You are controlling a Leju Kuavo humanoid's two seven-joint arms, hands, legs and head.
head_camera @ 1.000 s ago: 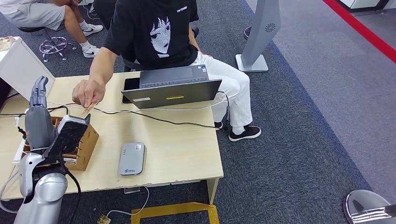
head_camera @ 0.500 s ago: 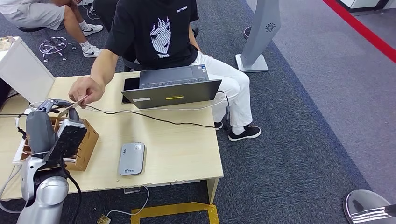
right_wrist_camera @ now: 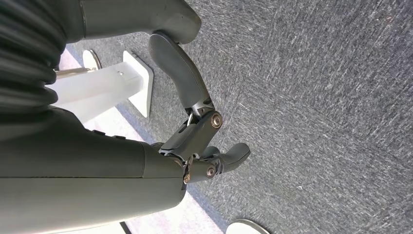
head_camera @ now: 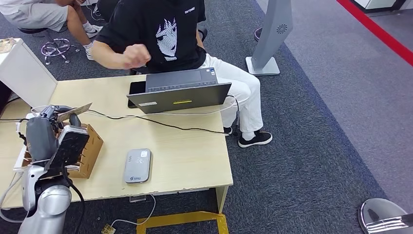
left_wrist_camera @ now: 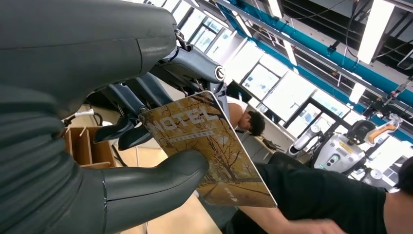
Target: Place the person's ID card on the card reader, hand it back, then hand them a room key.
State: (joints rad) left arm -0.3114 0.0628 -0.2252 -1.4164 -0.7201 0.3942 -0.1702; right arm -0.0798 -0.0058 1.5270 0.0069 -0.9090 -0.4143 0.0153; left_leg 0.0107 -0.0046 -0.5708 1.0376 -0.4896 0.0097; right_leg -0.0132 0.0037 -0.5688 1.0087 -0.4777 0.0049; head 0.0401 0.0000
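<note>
My left hand (head_camera: 48,124) is raised over the table's left end and pinches a golden card (head_camera: 74,110) by one end. In the left wrist view the card (left_wrist_camera: 209,146) reads HOTEL and sits between the thumb (left_wrist_camera: 160,175) and the darker fingers (left_wrist_camera: 131,131). The grey card reader (head_camera: 137,165) lies flat near the table's front edge, to the right of my hand. The person's hand (head_camera: 134,56) is drawn back to their chest, away from the card. My right hand (right_wrist_camera: 195,131) hangs over grey carpet with nothing in it, fingers loosely bent.
A wooden compartment box (head_camera: 91,145) stands just under my left hand. An open laptop (head_camera: 180,92) sits at the table's far side with cables (head_camera: 160,122) running across the top. A white box (head_camera: 24,73) stands at the far left. A seated person (head_camera: 160,34) faces me.
The person has let go of the card and pulled their hand back to their chest. My left hand now holds the card alone, fingers closed on it.
</note>
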